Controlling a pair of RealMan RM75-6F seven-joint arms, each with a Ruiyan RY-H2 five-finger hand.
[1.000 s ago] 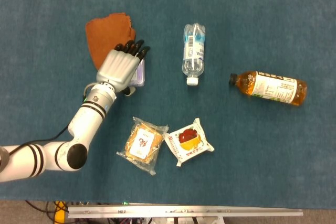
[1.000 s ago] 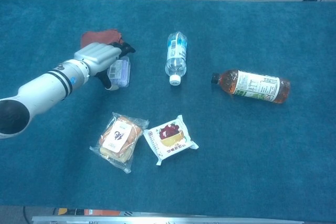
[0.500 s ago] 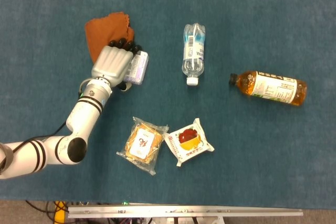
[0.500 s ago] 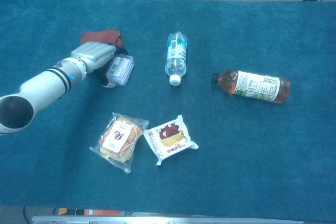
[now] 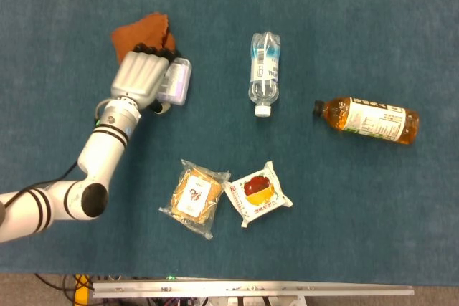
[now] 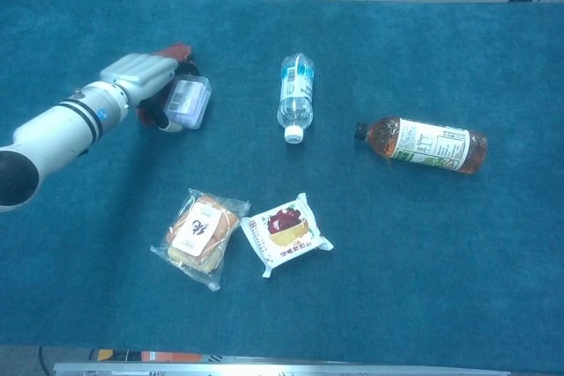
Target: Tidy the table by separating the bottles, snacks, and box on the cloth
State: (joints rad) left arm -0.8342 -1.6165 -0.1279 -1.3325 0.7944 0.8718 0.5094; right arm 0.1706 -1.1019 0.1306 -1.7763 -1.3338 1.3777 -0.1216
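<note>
Box point(image 5: 174, 82) sits in the left hand point(image 5: 140, 79), fingers point(image 5: 149, 51) curled over its far edge and pinching it above the red cloth point(image 5: 136, 32) at the tabletop's point(image 5: 373, 26) far left. It looks light, rigid and clear-sided (likely slick plastic), so a hold across its short sides seems safest. The water bottle point(image 5: 264, 72) and tea bottle point(image 5: 367, 119) lie on their sides and would probably roll; take them round the middle. Both snacks point(image 5: 195, 197) are soft, crinkly packets, best lifted gently by the body. The right hand is out of sight.
</note>
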